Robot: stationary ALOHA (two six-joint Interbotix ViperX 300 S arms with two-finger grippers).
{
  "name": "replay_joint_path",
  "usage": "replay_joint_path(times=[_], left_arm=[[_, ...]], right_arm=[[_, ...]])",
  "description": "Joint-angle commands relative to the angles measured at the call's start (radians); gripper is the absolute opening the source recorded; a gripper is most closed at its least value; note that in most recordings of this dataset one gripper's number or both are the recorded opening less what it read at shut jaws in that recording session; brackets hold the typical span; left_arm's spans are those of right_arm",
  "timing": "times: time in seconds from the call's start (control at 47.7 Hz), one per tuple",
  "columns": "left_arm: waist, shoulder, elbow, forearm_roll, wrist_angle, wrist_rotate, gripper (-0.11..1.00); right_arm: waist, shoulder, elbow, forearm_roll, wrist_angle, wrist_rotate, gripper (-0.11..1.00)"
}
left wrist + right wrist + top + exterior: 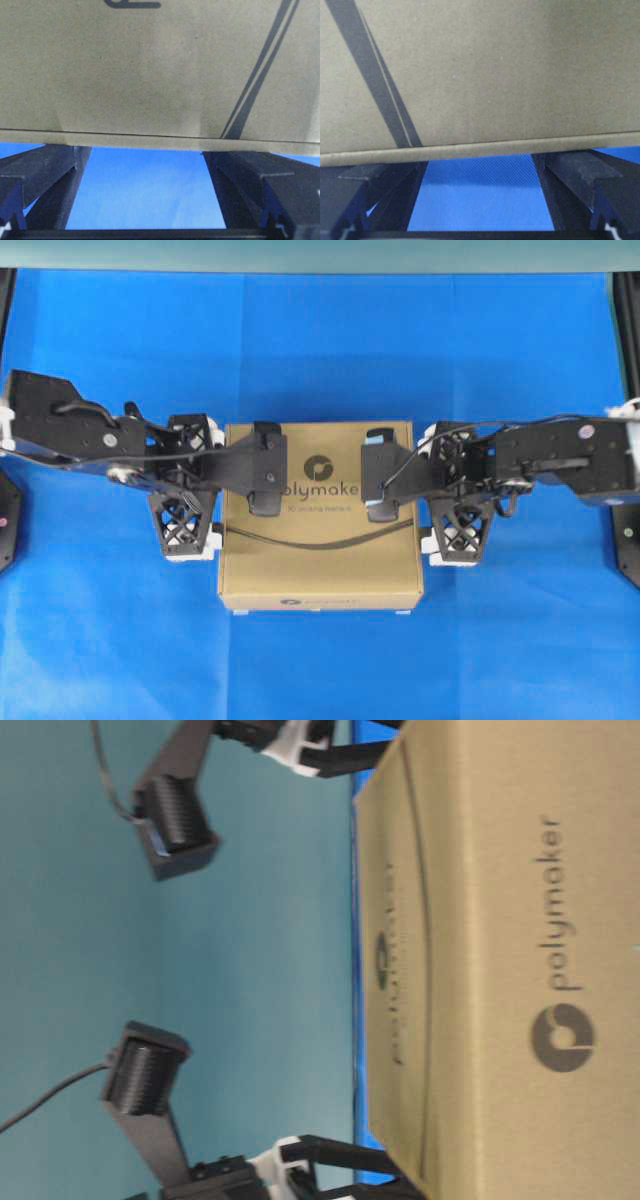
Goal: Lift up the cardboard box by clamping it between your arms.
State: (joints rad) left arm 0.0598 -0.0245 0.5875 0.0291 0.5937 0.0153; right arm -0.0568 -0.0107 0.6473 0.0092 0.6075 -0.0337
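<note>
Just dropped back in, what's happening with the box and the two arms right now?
The cardboard box sits between the two arms, the left gripper at one side wall and the right gripper at the opposite one. Both grippers are open, fingers spread against the box sides rather than pinching anything. The wrist views show blue cloth under the box's lower edge, so it looks raised, though how far cannot be told.

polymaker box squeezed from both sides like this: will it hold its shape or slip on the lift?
The flat brown cardboard box shows straight edges and no denting in either wrist view, so it is probably stiff enough. Its matte cardboard likely grips reasonably, though the open left pincer and right pincer only press its sides. Wide and flat, it may tilt if pressure is uneven.
</note>
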Motion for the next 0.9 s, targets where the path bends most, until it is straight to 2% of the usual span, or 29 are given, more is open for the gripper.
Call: replay_joint_path(times=[0.0,0.419,0.712,0.88], left_arm=[[0.002,0.002,-0.025,-0.006,-0.097,-0.049,0.86],[0.003,0.077,0.015,-0.008,-0.166,-0.049,0.86],[0.003,0.054,0.046,-0.008,-0.161,-0.054,0.86],[0.005,0.015,0.077,-0.006,-0.161,-0.051,0.86]], right_arm=[[-0.008,-0.005,-0.029,0.006,-0.066,0.025,0.99],[-0.006,0.044,0.012,0.006,-0.123,0.025,0.99],[-0.006,0.026,0.038,0.006,-0.129,0.043,0.99],[-0.014,-0.018,0.078,0.008,-0.173,0.044,0.99]])
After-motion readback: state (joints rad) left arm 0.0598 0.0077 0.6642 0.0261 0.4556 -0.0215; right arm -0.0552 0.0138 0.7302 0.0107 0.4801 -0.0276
